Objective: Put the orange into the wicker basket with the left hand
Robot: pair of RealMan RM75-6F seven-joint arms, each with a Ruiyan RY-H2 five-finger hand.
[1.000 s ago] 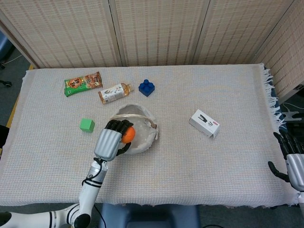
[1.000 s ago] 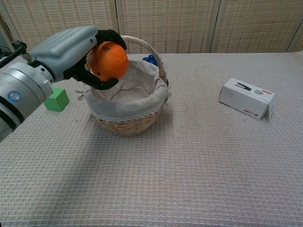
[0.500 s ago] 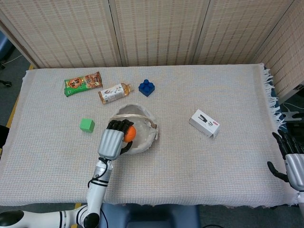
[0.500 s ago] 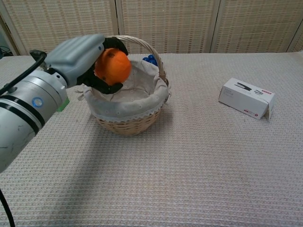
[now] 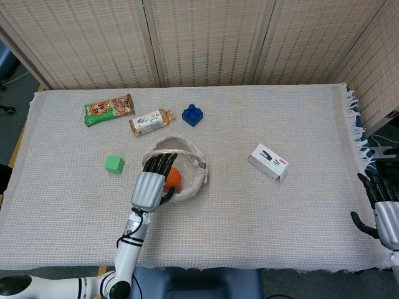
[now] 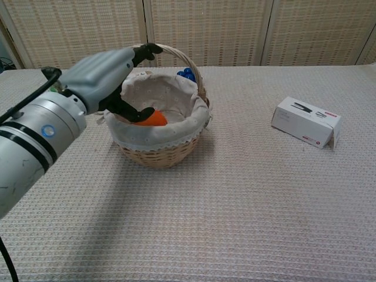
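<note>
The orange (image 6: 150,118) (image 5: 174,178) lies inside the wicker basket (image 6: 161,154) (image 5: 194,182), low on its white cloth lining. My left hand (image 6: 104,76) (image 5: 149,184) hovers over the basket's left rim with its fingers spread and holds nothing; the fingertips reach toward the handle. The lower part of the orange is hidden by the rim. At the table's right edge in the head view my right hand (image 5: 381,215) hangs with its fingers apart, holding nothing.
A white box (image 6: 305,122) (image 5: 268,161) lies right of the basket. A green cube (image 5: 114,164), a bottle (image 5: 149,121), a snack packet (image 5: 109,109) and a blue brick (image 5: 192,114) sit left of and behind the basket.
My left hand has opened and let go of the orange, which has dropped from above the rim down into the basket. The right hand has stayed put.
</note>
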